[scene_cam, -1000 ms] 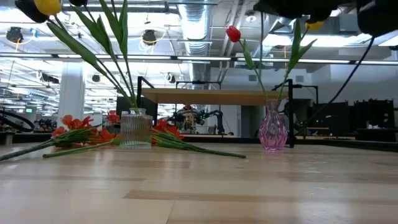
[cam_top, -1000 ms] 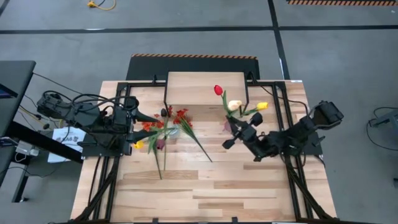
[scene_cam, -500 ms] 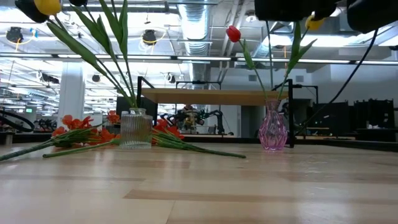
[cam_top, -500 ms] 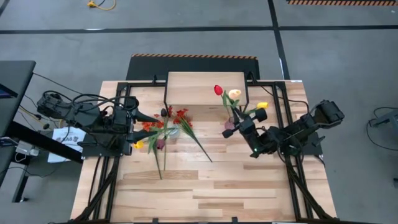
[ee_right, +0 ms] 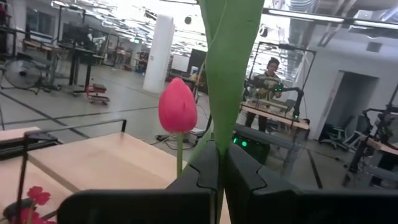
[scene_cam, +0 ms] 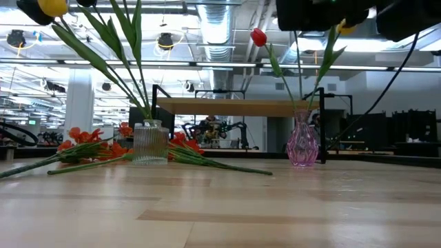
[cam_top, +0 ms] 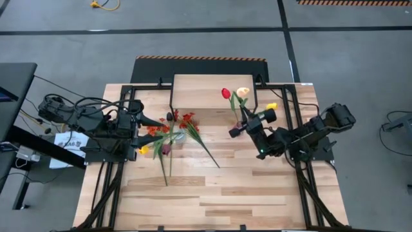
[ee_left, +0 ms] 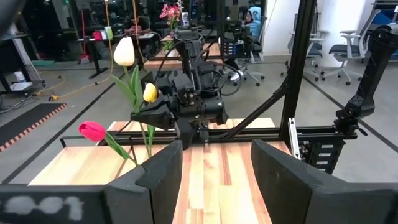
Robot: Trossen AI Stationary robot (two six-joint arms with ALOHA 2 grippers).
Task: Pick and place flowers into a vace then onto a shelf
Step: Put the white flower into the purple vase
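My right gripper (cam_top: 243,125) is high over the pink glass vase (scene_cam: 302,142), shut on the stem of a cream tulip (cam_top: 243,93). A red tulip (scene_cam: 258,36) and a yellow tulip (cam_top: 271,107) stand with their stems in that vase. Behind it is the shelf (cam_top: 214,90), a light wood top on black legs. My left gripper (ee_left: 214,180) waits open at the table's left. A clear ribbed vase (scene_cam: 150,142) holds more stems. Red-orange sprays (cam_top: 168,127) lie flat on the table around it. My right gripper pinches the cream tulip's green stem and leaf (ee_right: 219,134) between its two shut fingers (ee_right: 202,168), some way below the flower head. The fingers point about level and lie across the stem, which rises upright above them. The stem's lower end is hidden.
Black frame rails (cam_top: 293,122) run along both sides of the slatted wooden table (cam_top: 212,193). The near half of the table is bare wood. A person (ee_right: 268,74) sits at a bench in the room beyond the table.
My right gripper has shifted toward the table's far edge, rolling as it went. The cream tulip's head has swung with it toward the shelf, and the stem now stands more upright. The other flowers and the vases have stayed put.
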